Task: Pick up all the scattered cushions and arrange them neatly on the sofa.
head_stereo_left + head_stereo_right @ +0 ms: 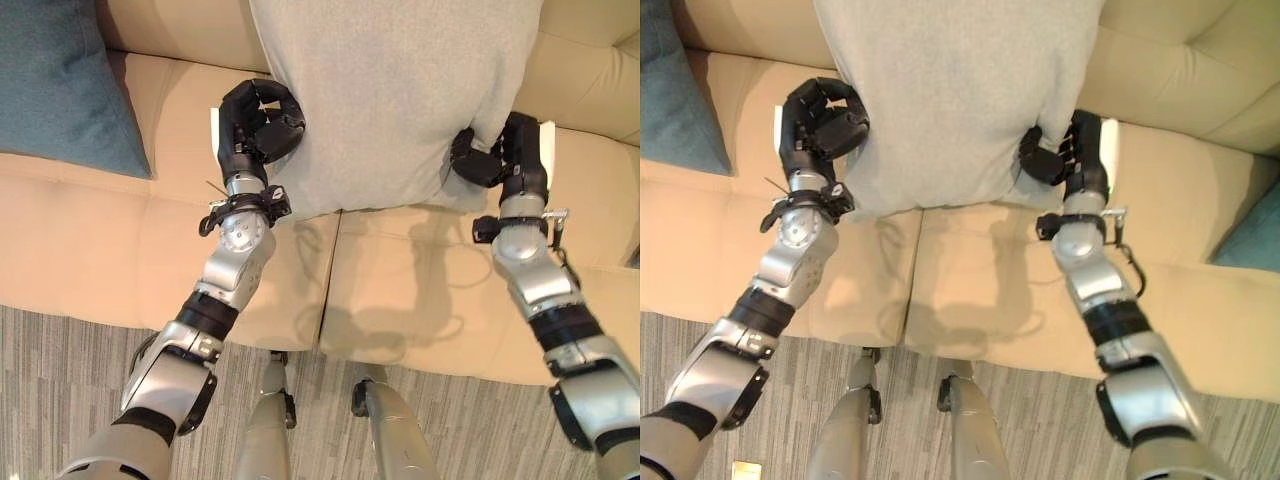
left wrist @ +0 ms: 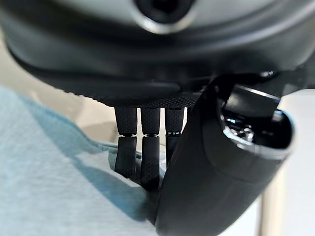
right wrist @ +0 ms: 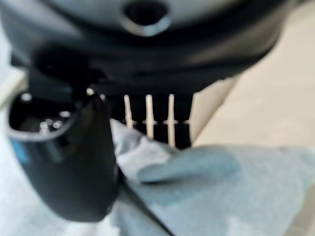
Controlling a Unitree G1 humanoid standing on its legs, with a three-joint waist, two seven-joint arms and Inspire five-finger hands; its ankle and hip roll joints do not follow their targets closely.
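A large grey cushion (image 1: 390, 100) stands upright on the beige sofa's seat (image 1: 400, 280), leaning against the backrest. My left hand (image 1: 255, 125) is at its lower left edge, fingers curled onto the cloth. In the left wrist view the fingers (image 2: 142, 152) and thumb close on the cushion's fabric (image 2: 49, 187). My right hand (image 1: 510, 155) grips the lower right corner. The right wrist view has the thumb (image 3: 74, 162) and fingers pinching a fold of the cushion (image 3: 206, 187).
A teal cushion (image 1: 60, 85) leans at the sofa's left end. Another teal cushion (image 1: 1255, 240) peeks in at the right edge. Grey striped carpet (image 1: 60, 370) runs along the sofa's front.
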